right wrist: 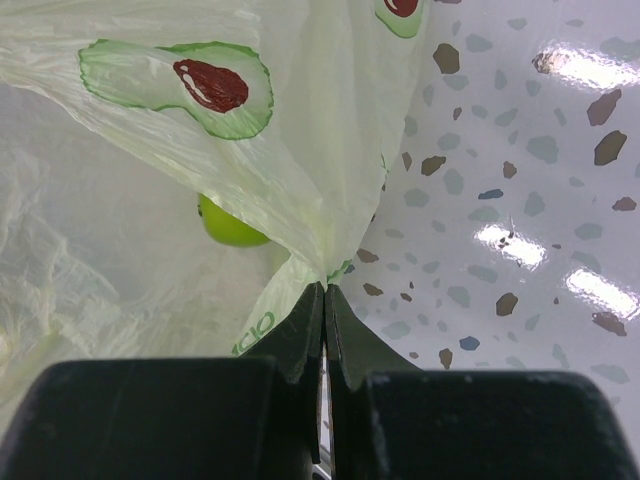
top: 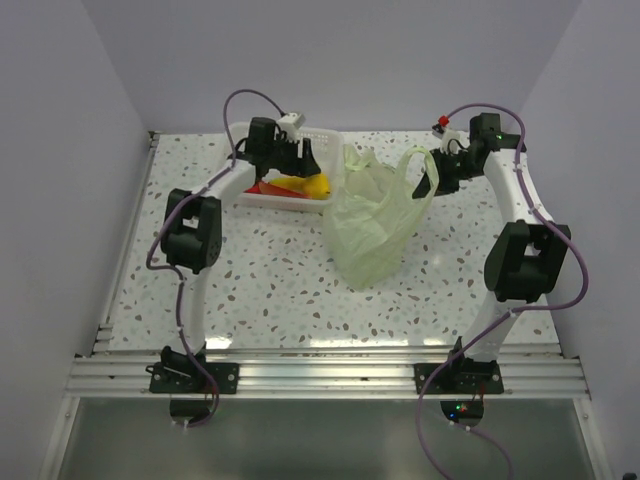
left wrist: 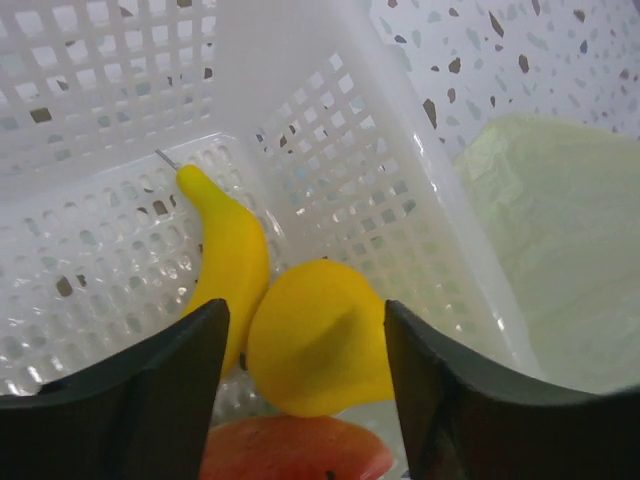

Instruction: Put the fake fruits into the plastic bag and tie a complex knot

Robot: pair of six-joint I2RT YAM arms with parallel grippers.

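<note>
The pale green plastic bag [top: 372, 215] lies in the middle of the table, its mouth toward the back. My right gripper [top: 428, 180] is shut on the bag's edge [right wrist: 330, 250] and holds it up. A green apple [right wrist: 228, 226] shows inside the bag. My left gripper [top: 308, 160] is open over the white basket [top: 270, 200]. Its fingers [left wrist: 440, 400] straddle a round yellow fruit piece [left wrist: 318, 338]. A yellow banana [left wrist: 228, 255] lies left of that piece. A red-orange fruit [left wrist: 295, 448] lies below it. No knot shows.
The white perforated basket wall [left wrist: 340, 170] stands close to the bag [left wrist: 560, 250], which lies to its right. The speckled table [top: 260, 280] reaches the side walls. An aluminium rail runs along the near edge by the arm bases.
</note>
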